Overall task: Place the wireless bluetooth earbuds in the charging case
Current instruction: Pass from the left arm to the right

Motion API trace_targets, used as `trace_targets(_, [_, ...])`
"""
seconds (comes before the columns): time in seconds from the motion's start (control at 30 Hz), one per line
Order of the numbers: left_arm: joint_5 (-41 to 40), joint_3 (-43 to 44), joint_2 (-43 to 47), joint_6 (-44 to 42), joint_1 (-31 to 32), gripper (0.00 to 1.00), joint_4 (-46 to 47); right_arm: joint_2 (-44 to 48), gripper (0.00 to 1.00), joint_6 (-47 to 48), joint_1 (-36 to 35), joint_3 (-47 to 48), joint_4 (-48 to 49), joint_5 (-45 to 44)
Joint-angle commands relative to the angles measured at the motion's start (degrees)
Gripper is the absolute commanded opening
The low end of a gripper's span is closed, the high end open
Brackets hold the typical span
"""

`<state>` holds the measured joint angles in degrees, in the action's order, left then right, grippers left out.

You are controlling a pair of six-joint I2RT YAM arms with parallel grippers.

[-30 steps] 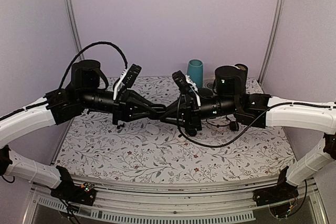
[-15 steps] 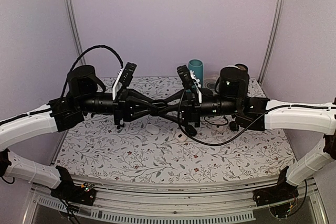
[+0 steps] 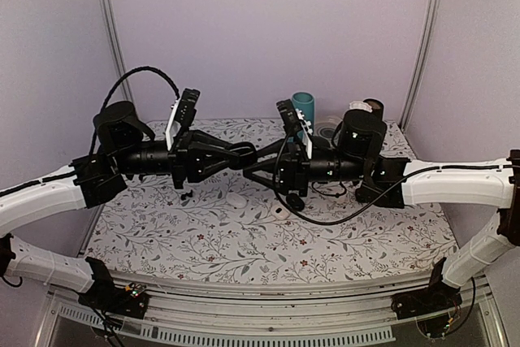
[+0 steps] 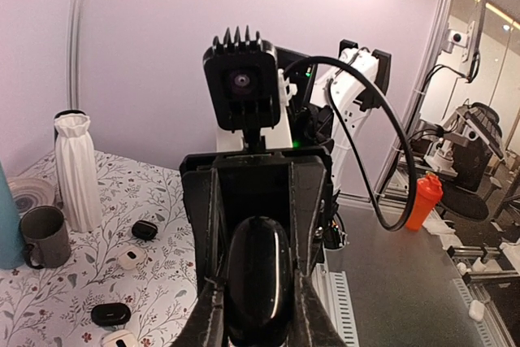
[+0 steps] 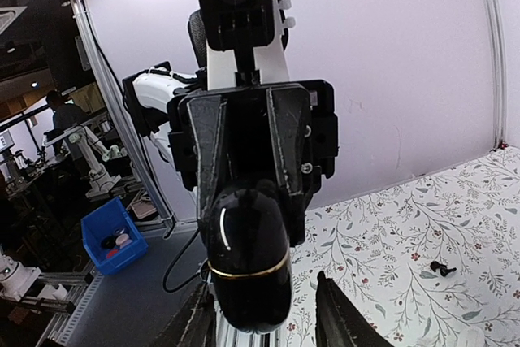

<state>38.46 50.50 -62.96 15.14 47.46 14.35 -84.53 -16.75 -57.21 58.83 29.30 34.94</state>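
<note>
My left gripper [image 3: 236,156] is shut on a glossy black oval charging case [image 4: 258,278] with a thin gold seam, held in the air over the middle of the table. My right gripper [image 3: 253,168] faces it nose to nose. Its fingers are open and straddle the case's other end [image 5: 248,266], with a gap on one side. The case looks closed. A tiny dark bud-like thing [image 5: 439,267] lies on the floral cloth; I cannot tell if it is an earbud. No earbud shows in either gripper.
On the table lie a small black case [image 4: 145,229], an open white case [image 4: 130,258], another black case [image 4: 111,313], a grey mug [image 4: 45,236], a white ribbed vase [image 4: 77,170] and a teal bottle [image 3: 302,109]. Two white bits [image 3: 236,199] lie below the grippers.
The two meeting grippers have risen a little and shifted back together. Both wrists have turned more upright. The case stays in the left gripper.
</note>
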Motion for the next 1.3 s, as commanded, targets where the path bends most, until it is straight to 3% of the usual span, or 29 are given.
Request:
trace_targets(0.0, [0.1,-0.4,0.0,0.6,0.8,0.0,1.9,-0.1,0.41,-2.7,0.4,-1.0,5.3,-0.2])
trace_targets(0.33, [0.5,-0.2,-0.7,0.9,0.9,0.0,1.6,-0.5,0.4,-3.0,0.4,-0.9,6.2,-1.0])
trace_targets(0.67, [-0.1,-0.2,-0.7,0.9,0.9,0.0,1.4,-1.2,0.21,-3.2,0.4,-0.5,6.3,-0.4])
trace_targets(0.77, [-0.3,0.1,-0.7,0.8,0.9,0.0,0.8,-1.2,0.05,-3.2,0.4,-0.7,6.3,-0.8])
trace_targets(0.8, [-0.3,0.2,-0.6,0.8,0.9,0.04,0.6,-1.1,0.04,-3.3,0.4,-0.8,6.3,-1.1])
trace_targets(0.87, [-1.2,0.3,-0.4,1.1,0.9,0.32,0.0,-0.9,0.03,-3.1,0.4,-1.1,6.6,-1.4])
trace_targets(0.97, [-3.9,0.4,0.4,1.2,0.9,0.59,-0.8,-0.6,0.02,-2.3,0.4,-1.7,6.7,-1.3])
trace_targets(1.1, [-8.5,0.5,1.7,1.3,0.5,0.7,-2.1,-0.1,0.02,-0.7,0.3,-2.5,6.6,-0.8])
trace_targets(1.27, [-12.2,1.3,1.9,1.5,-0.2,0.73,-4.1,0.9,0.02,1.0,0.3,-3.6,6.3,-1.3])
